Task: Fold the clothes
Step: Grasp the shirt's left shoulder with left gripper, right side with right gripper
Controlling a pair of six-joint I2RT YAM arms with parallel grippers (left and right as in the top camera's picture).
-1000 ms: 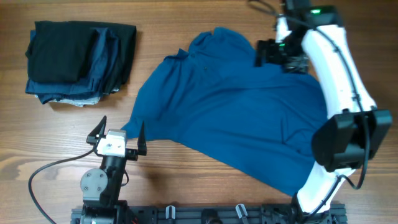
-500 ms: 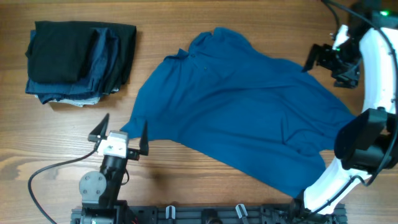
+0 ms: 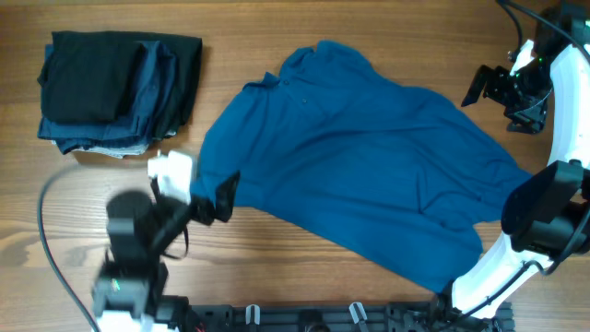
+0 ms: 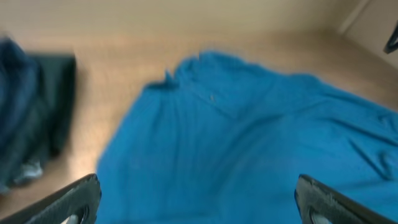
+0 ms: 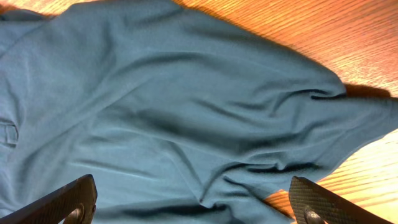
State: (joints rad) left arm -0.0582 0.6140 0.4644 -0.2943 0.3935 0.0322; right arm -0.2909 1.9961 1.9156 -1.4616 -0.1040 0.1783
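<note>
Loosely, the polo shirt sprawls on the wooden table; left claw and right claw gape empty.

The whole picture is soft with blur. A bright blue polo shirt fills the middle and right of the frame, spread on the light wooden desk, which shows as a band across the top and down the left of the shirt. The collar sits at upper centre, with the button placket running down from it toward the right. At the left edge lies a pile of dark folded garments, apart from the shirt. The left hand is spread wide, its dark fingers at the lower left and lower right corners, the shirt showing between them, nothing gripped.
</note>
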